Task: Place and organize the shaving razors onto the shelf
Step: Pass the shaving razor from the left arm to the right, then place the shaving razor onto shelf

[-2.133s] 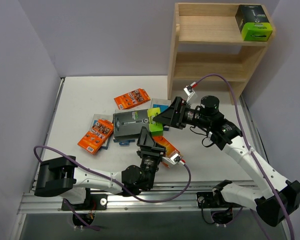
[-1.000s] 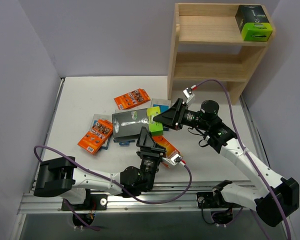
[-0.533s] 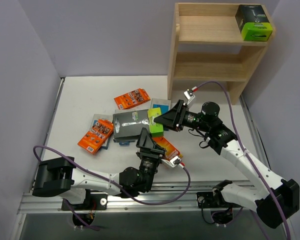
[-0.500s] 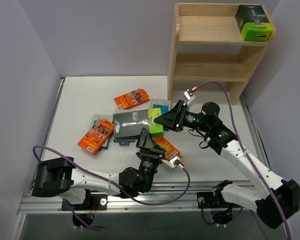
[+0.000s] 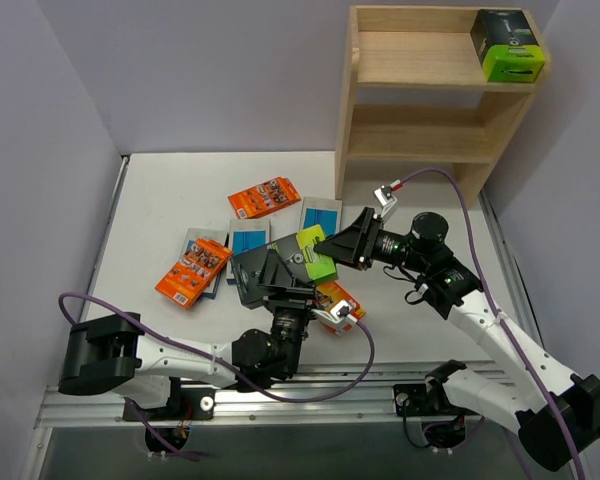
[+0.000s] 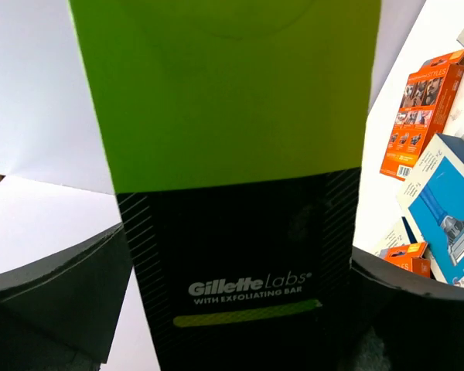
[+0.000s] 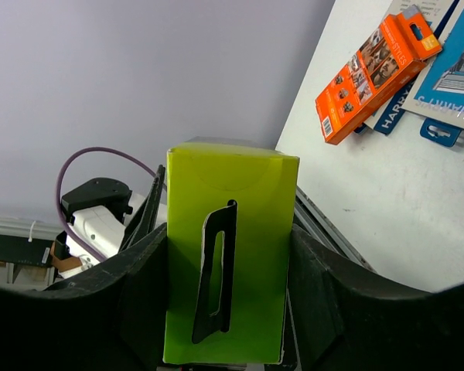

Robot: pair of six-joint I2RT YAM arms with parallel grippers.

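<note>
From above: holds the box (image 5: 312,255) over the table (image 5: 160,190), pinched by the left gripper (image 5: 270,280) at the dark end, by the right gripper (image 5: 332,247) at the green; points to 2 o'clock, shelf (image 5: 420,90) at 1.
Left wrist: clamps dark end.
Right wrist: clamps green end, nearer the shelf.

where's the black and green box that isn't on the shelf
Mid-table in the top view, the box is held by the left gripper at its black end and the right gripper at its green end, just beyond an orange pack.
</note>
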